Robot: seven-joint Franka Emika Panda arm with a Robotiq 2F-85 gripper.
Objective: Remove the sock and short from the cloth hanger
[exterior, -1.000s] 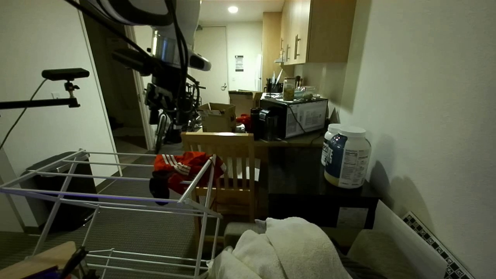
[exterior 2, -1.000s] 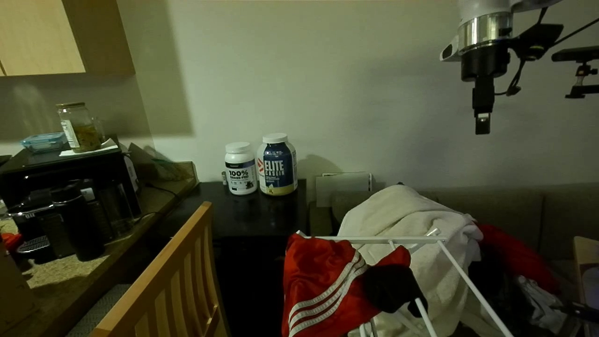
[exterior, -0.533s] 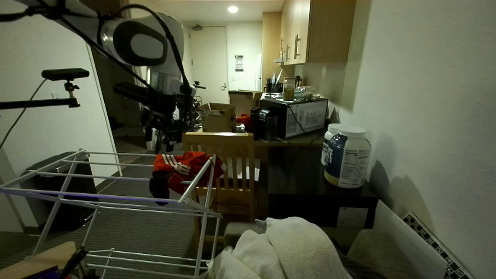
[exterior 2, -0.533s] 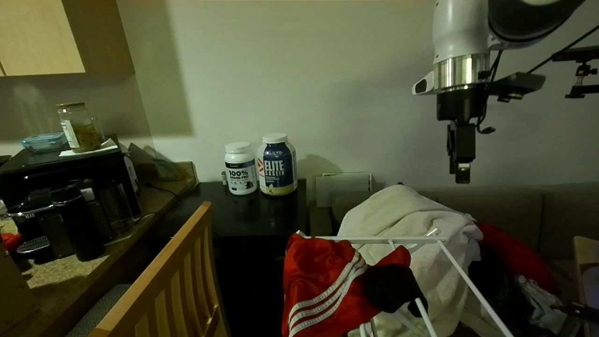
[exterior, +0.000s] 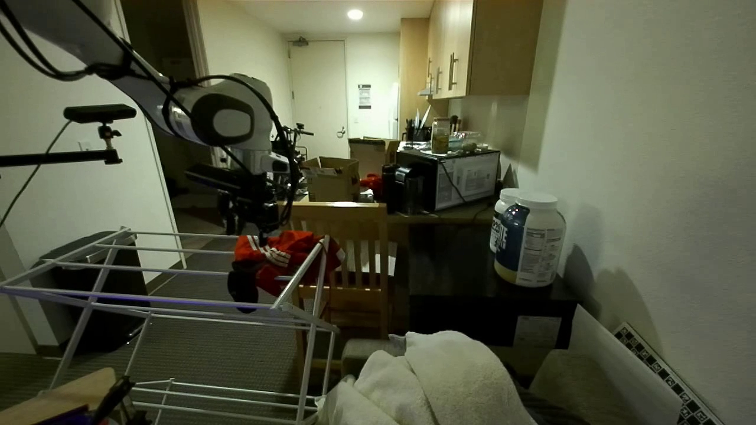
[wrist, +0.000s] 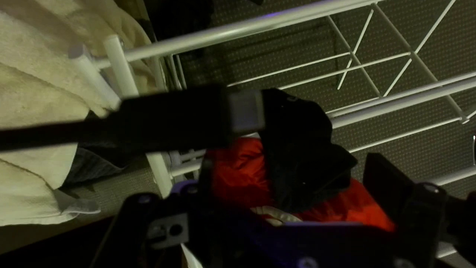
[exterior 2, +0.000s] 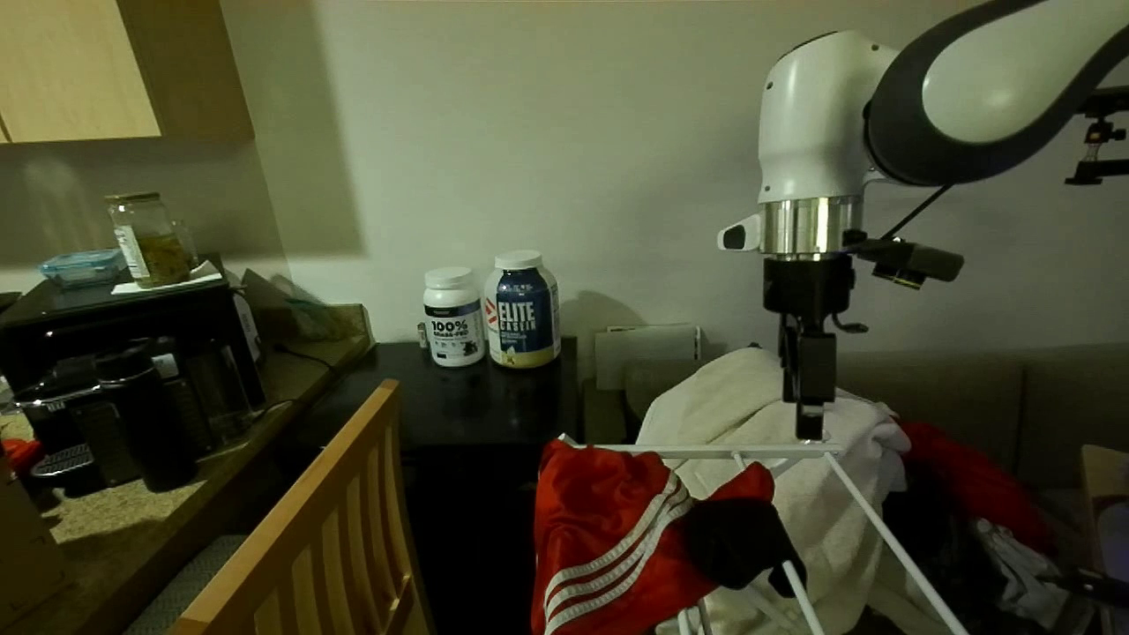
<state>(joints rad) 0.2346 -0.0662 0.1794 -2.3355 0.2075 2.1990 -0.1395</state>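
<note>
Pointing down at right in an exterior view, the gripper (exterior 2: 810,432) hovers over the rack (exterior 2: 706,453). Red shorts (exterior: 295,248) and a sock (exterior: 243,289) drape it left of center in an exterior view. Wrist view: gripper spread, sock near center.

1. Both exterior views are dim with a greenish cast; a round ceiling lamp (exterior: 355,14) burns out to plain white.
2. Soft shadows fall on the wall (exterior 2: 441,132) beside the tubs (exterior 2: 523,309) and the cabinet (exterior 2: 71,70).
3. The metal collar (exterior 2: 813,226) above the claw (exterior 2: 809,428) catches a bright glint; a violet streak tints a rail of the rack (wrist: 223,33).
4. The black sock (wrist: 297,145) shows little detail; the surface (exterior 2: 397,406) under the tubs is likewise very dark.
5. The wrist view is murkier, a pale-tipped black piece (wrist: 174,123) blurred and the claw's edges soft.
</note>
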